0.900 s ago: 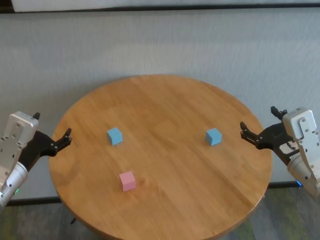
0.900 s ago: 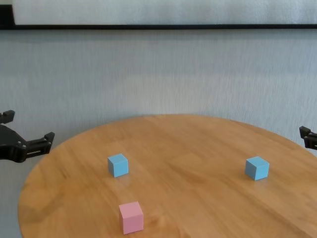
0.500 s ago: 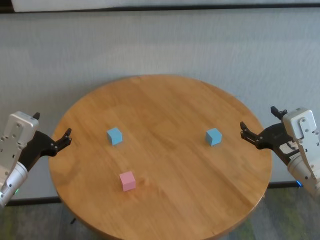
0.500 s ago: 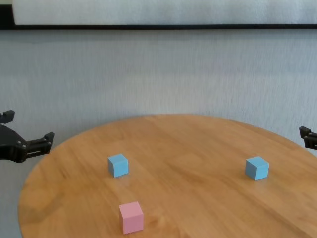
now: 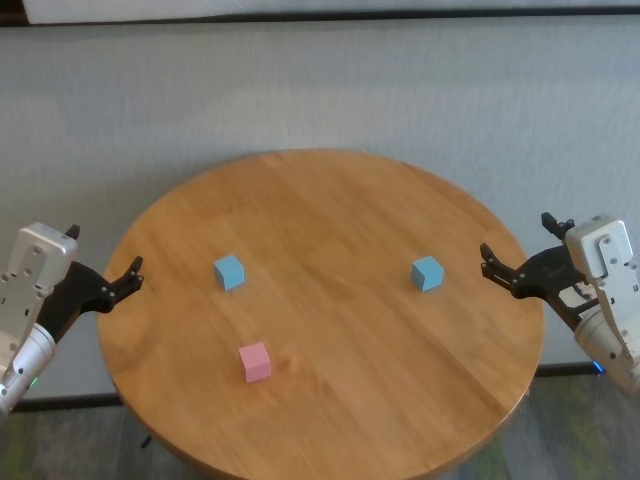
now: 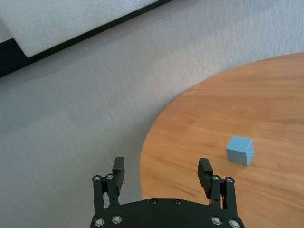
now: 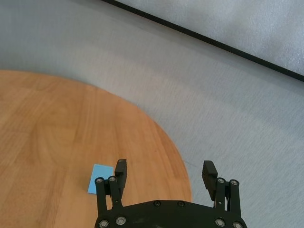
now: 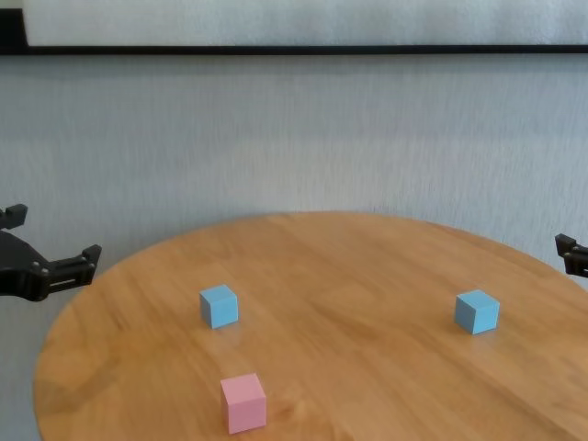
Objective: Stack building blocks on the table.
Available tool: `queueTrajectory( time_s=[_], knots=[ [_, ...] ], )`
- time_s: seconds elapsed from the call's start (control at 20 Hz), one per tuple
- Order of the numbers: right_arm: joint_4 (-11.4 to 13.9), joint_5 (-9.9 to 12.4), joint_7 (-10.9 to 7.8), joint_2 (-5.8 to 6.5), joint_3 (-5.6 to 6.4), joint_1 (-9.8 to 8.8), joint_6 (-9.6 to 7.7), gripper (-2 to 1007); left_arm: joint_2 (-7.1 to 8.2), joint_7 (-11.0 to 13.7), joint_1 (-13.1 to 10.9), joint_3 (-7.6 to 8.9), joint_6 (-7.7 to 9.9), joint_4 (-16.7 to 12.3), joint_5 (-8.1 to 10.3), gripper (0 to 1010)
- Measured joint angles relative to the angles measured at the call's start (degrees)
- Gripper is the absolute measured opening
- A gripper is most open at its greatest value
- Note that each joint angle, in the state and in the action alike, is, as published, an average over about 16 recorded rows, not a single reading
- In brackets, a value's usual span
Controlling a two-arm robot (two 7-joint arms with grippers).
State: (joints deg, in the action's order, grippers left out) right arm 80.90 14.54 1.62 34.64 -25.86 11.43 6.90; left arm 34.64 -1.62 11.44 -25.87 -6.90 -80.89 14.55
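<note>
Before you, a large round table (image 5: pixel 330 200) with a honey-brown wood-plank top carries three small matte cubes, none stacked and all well apart. A light blue cube (image 5: pixel 228 271) sits toward the table's left edge; you can also find it in the left wrist view (image 6: pixel 240 150) and the chest view (image 8: pixel 219 305). A second light blue cube (image 5: pixel 427 272) sits toward the right edge, near the rim, and shows again from the chest (image 8: pixel 477 311) and partly behind the fingers in the right wrist view (image 7: pixel 100 179). A pink cube (image 5: pixel 255 361) rests nearer the front edge, on the left half, closer to the left blue cube than to the right one.

Your left gripper (image 5: pixel 103 262) hangs just off the table's left edge, jaws spread wide and holding nothing. Your right gripper (image 5: pixel 516 250) hovers at the right edge, just beside the second blue cube but apart from it, jaws likewise wide and holding nothing.
</note>
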Motion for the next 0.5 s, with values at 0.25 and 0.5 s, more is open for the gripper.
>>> queueTrajectory(
  time_s=[0.25,0.5],
  knots=[
    [0.0,0.0,0.00,0.00,0.00,0.00,0.00,1000,0.00,0.0,0.0,0.00,0.00,0.0,0.00,1000],
    [0.0,0.0,0.00,0.00,0.00,0.00,0.00,1000,0.00,0.0,0.0,0.00,0.00,0.0,0.00,1000]
  ],
)
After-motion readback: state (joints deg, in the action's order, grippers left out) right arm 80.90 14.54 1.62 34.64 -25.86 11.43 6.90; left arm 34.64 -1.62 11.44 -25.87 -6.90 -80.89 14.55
